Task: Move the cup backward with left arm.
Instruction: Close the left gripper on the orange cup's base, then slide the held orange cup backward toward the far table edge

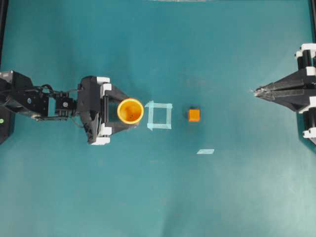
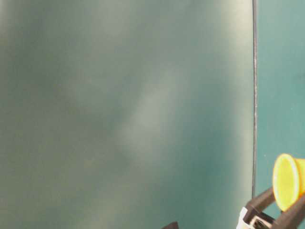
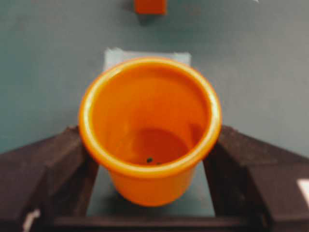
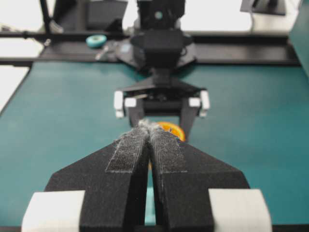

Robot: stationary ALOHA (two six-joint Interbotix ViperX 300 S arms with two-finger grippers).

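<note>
Teal matting fills the overhead view, and the cup (image 1: 130, 110) sits upright between the fingers of the left gripper (image 1: 129, 111), just left of a pale tape square (image 1: 159, 115), with a small orange cube (image 1: 194, 115) farther right; from the wrist camera both black fingers (image 3: 46, 169) press against the cup's sides below the rim, so it looks pinched and ready to travel. Far right, the right gripper (image 1: 256, 92) rests pressed together to a point, well clear. For a clean pull back toward the left arm's base, I'd keep the squeeze gentle, keep the cup upright, draw back in a straight line, then release without tipping it
</note>
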